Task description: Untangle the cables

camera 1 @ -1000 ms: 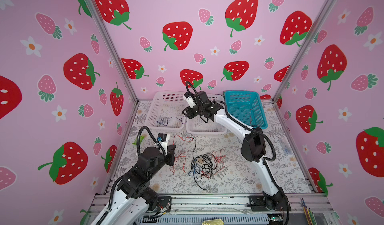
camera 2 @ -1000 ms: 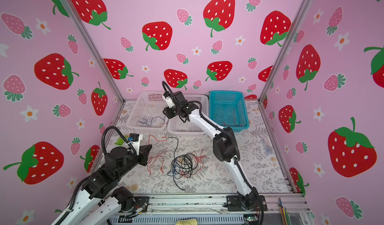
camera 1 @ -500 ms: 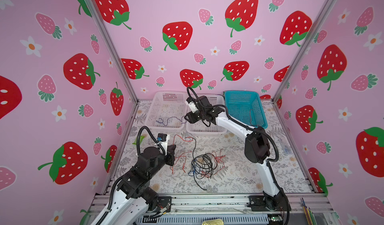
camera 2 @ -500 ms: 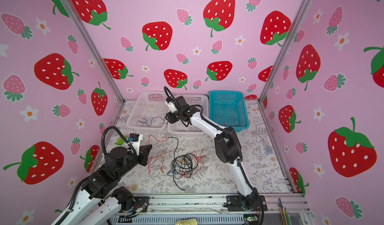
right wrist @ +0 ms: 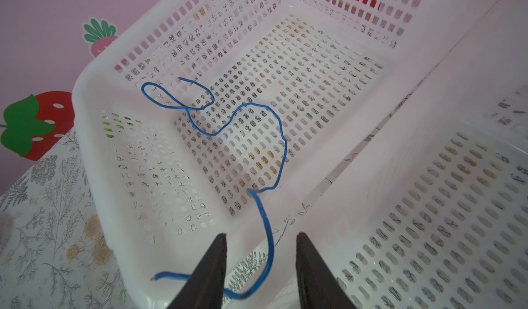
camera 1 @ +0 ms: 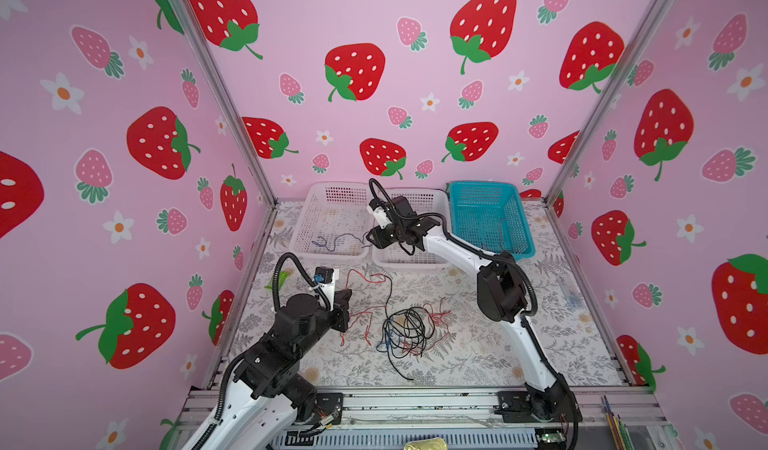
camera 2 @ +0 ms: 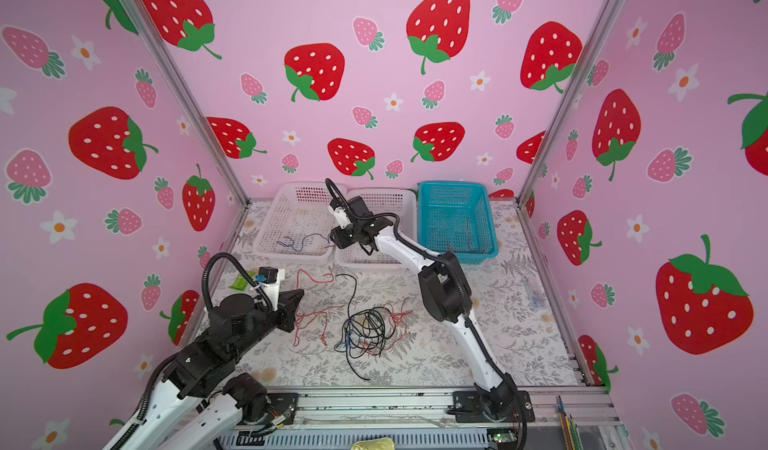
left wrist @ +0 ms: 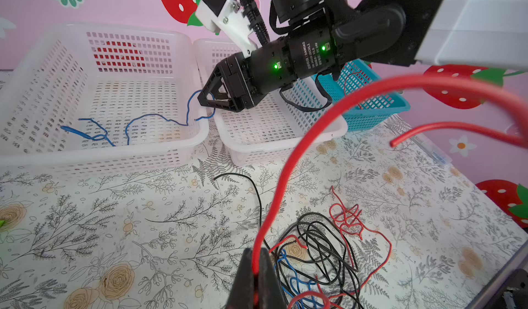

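A tangle of black, red and blue cables lies mid-table. My left gripper is shut on a red cable that arcs up from its tips and trails over the mat. A blue cable lies in the left white basket. Its end hangs over the near rim. My right gripper hovers open above the rims between the two white baskets, and that blue end passes loosely between its fingers.
A second white basket stands beside the first, and a teal basket at the back right holds a thin cable. A green scrap lies by the left wall. A clear plastic piece lies near the right wall.
My right gripper has come down over the basket rims; the blue cable now lies loose between its jaws. The left arm has stayed still with the red cable.
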`<state>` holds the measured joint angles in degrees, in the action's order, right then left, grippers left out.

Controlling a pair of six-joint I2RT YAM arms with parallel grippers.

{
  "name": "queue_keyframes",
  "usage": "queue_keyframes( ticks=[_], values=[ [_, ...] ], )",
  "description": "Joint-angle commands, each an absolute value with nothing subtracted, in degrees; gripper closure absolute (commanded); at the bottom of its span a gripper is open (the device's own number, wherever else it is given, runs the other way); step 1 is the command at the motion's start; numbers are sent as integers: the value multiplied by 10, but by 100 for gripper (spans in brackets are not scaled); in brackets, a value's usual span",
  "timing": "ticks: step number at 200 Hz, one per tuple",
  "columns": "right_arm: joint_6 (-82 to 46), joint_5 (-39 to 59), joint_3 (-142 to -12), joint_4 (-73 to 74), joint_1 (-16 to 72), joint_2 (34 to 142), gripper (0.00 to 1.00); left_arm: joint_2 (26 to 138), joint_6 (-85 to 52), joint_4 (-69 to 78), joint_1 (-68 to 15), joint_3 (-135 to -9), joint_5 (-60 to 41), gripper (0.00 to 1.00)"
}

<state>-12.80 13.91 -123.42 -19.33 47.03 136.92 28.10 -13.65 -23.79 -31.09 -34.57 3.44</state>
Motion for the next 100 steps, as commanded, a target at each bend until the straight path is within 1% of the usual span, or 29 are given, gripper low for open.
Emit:
queue_keyframes(
  ticks=[1, 38, 83, 100],
  values=[
    [-121, 137, -1254, -192, 470, 1373, 62, 274, -130, -222, -308, -343, 34, 100],
    [-121, 138, -1253, -192, 469, 1372, 77, 274, -130, -220, -307, -343, 33, 100],
    [-119, 139, -1252, -192, 471, 1370, 89, 275, -128, -220, -307, -343, 33, 100],
    [-120, 140, -1249, -192, 472, 1360, 92, 275, -129, -220, -307, -343, 33, 100]
  ],
)
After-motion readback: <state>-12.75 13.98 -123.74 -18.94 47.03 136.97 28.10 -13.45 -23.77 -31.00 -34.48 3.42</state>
